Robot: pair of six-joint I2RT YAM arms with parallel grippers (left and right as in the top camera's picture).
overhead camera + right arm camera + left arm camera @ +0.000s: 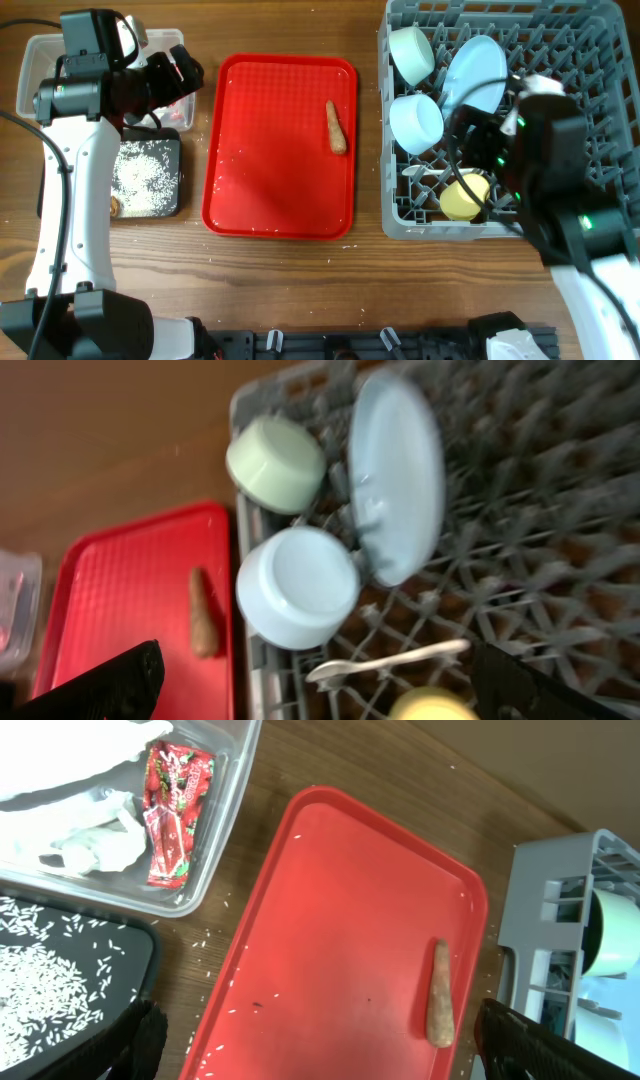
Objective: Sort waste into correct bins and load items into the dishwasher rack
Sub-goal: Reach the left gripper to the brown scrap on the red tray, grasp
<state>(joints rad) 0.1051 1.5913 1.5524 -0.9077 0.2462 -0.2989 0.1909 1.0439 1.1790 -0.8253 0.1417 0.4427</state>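
On the red tray, along its right edge, lies the food stick; right gripper, open beyond that edge, looks nearer than left gripper, open beyond the opposite one.

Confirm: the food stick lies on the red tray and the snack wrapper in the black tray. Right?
No: the left wrist view shows the snack wrapper in the clear tub. The food stick does lie on the red tray.
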